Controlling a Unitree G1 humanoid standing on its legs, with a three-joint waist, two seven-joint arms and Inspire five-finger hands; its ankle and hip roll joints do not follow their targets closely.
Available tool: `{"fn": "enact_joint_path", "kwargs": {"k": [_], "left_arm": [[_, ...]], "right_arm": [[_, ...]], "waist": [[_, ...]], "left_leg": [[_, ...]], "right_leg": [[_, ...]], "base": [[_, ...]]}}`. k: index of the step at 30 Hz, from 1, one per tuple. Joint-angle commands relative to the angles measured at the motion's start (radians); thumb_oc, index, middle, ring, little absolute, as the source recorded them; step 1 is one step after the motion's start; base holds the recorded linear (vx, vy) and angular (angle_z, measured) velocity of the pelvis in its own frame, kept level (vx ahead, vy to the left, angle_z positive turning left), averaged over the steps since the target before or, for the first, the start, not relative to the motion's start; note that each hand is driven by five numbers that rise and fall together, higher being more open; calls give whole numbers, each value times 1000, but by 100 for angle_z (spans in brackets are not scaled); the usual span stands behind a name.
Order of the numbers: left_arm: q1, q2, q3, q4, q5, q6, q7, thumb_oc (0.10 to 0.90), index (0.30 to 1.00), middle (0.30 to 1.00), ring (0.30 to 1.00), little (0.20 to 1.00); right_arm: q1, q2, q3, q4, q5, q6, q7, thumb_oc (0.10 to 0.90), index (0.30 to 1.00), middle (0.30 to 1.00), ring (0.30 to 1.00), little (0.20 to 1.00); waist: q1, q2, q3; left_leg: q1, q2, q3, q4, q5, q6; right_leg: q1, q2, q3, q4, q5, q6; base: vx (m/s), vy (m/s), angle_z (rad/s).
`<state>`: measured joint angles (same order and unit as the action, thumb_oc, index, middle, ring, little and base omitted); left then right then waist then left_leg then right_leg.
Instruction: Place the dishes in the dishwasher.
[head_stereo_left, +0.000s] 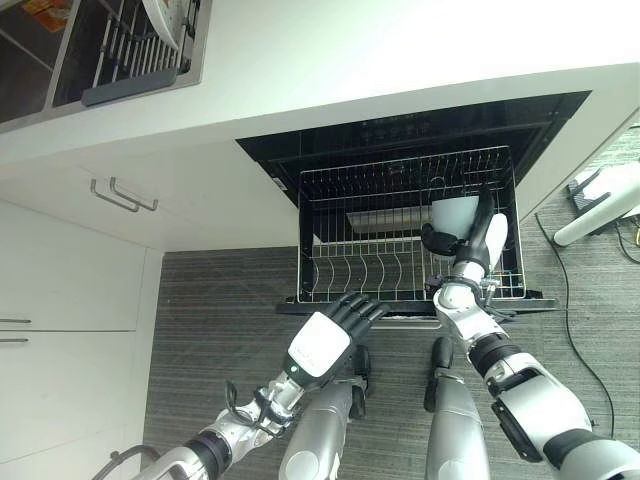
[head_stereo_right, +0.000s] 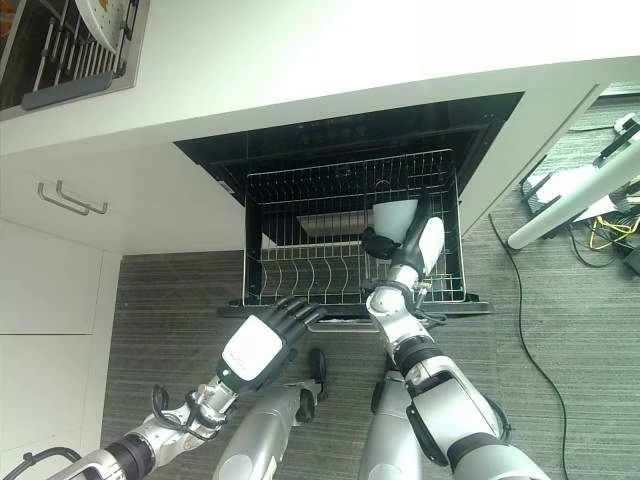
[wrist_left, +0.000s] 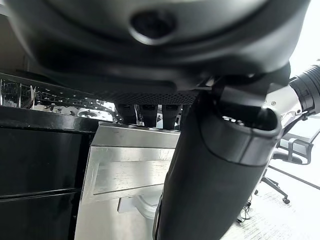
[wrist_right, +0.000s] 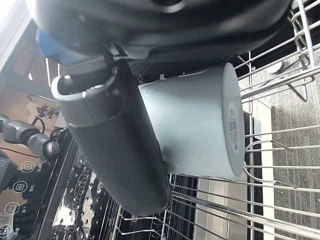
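Cup (wrist_right: 200, 125) in right hand (head_stereo_left: 478, 243) over dishwasher rack (head_stereo_left: 380, 265), grey carpet floor (head_stereo_left: 220, 300).

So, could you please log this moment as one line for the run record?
right hand: holds cup over rack | left hand: open, idle before rack | dishwasher: open

White cup (wrist_right: 200, 125) sideways over pulled-out dishwasher rack (head_stereo_left: 400, 250)
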<state>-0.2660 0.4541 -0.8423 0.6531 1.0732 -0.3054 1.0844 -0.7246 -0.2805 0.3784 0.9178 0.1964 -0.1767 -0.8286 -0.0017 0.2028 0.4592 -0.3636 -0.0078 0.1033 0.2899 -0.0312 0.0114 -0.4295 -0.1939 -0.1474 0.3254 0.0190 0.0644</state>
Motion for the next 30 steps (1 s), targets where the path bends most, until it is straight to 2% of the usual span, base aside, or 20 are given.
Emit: {"fn": "enact_joint_path", "kwargs": {"k": [1,2,3,6,12,18,22,30], "left_arm": [[85,28,-47,-84,47,-10,23,800,900,900,900,900],[89,25,-46,-90,44,-1,18,800,900,900,900,900],[95,24,-42,-87,47,-2,23,800,900,900,900,900],[110,18,-28,-91,54,1,24,800,900,900,900,900],[121,20,-2,-89,54,-10,29,800,900,900,900,900],[118,37,27,-102,37,-20,0,800,900,900,900,900],[112,48,39,-107,25,-27,-12,800,900,900,900,900],[101,53,56,-125,8,-28,-48,800,900,900,900,900]], "right_arm": [[193,-66,-35,126,17,22,-81,800,900,900,900,900],[217,-68,-38,98,-11,-36,-94,800,900,900,900,900],[232,-71,-38,79,-25,-67,-103,800,900,900,900,900],[279,-70,-38,-6,12,-201,-41,800,900,900,900,900],[343,-71,-28,-108,110,-281,106,800,900,900,900,900],[395,-95,-1,-221,119,-247,138,800,900,900,900,900],[417,-108,8,-273,112,-186,136,800,900,900,900,900],[447,-116,12,-323,90,-200,121,800,900,900,900,900]], "waist": [[-16,57,41],[-21,56,42],[-24,55,43],[-35,51,46],[-48,48,49],[-60,35,51],[-67,27,53],[-73,24,52]], "left_leg": [[3,-21,10,10,-139,-2],[4,-22,10,10,-139,-1],[4,-21,12,10,-140,-1],[7,-21,17,10,-141,0],[4,-20,24,10,-139,0],[7,-16,27,10,-137,-3],[6,-15,27,10,-137,-2],[10,-14,24,10,-136,-3]], "right_leg": [[92,28,-3,-25,-158,42],[91,29,-2,-25,-157,43],[89,29,-1,-25,-157,42],[87,28,4,-25,-156,43],[80,26,10,-25,-154,43],[79,24,12,-25,-151,47],[76,29,14,-25,-150,48],[81,30,12,-25,-149,49]], "base": [[-12,32,-1],[-11,33,-1],[-14,39,0],[-8,20,-1],[-13,24,-8],[-1,1,-1],[0,0,0],[0,0,0]]}}
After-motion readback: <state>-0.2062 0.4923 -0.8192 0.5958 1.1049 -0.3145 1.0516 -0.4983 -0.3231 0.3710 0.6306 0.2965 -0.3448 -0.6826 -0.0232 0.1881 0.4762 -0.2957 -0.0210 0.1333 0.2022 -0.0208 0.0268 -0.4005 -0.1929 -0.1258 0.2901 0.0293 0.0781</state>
